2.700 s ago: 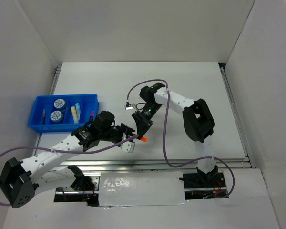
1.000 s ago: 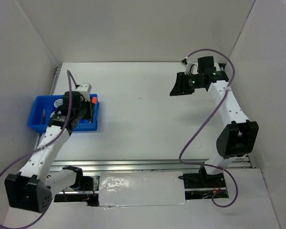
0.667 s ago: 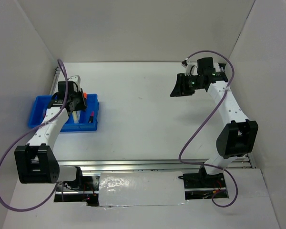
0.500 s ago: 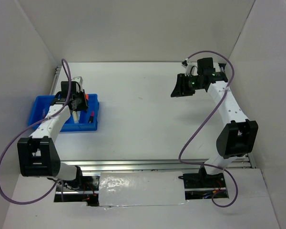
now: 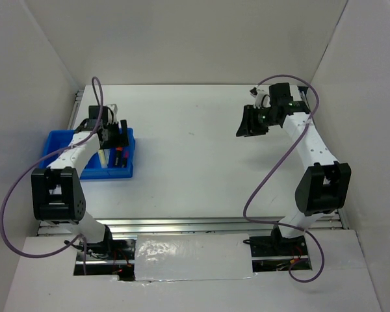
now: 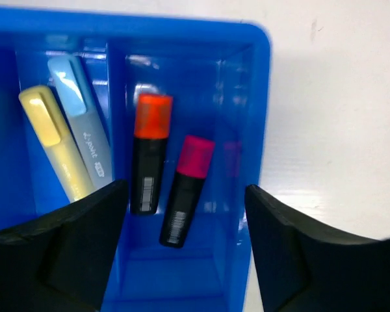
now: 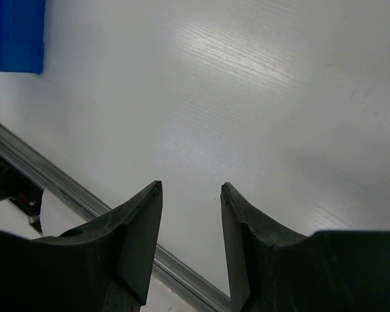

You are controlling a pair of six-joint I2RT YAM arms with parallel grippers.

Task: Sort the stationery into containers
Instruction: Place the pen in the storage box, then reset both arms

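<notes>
Here the left gripper (image 6: 186,187) hangs directly over the blue tray (image 6: 182,29), its jaws spread wide with nothing between them. Seen from the left wrist, the tray's end compartment, the one along the wall bordering the white table (image 6: 331,97), holds two markers. The orange-black marker (image 6: 148,162) lies along the compartment with its orange cap toward the tray's far wall. The pink marker (image 6: 187,190) lies just beside it on the outer-wall side, slightly tilted, cap also toward the far wall. Whether the two touch I cannot tell.

In the next compartment inward, the pale yellow marker (image 6: 55,151) and the light blue marker (image 6: 81,140) lie side by side at a slant. Their lower ends are hidden behind one black finger (image 6: 71,247).

From above, the left arm covers much of the tray, so its remaining compartments cannot be read.

The right gripper (image 7: 192,188) is well apart from the tray, over bare table on the opposite side. Its jaws are parted and grip nothing.
</notes>
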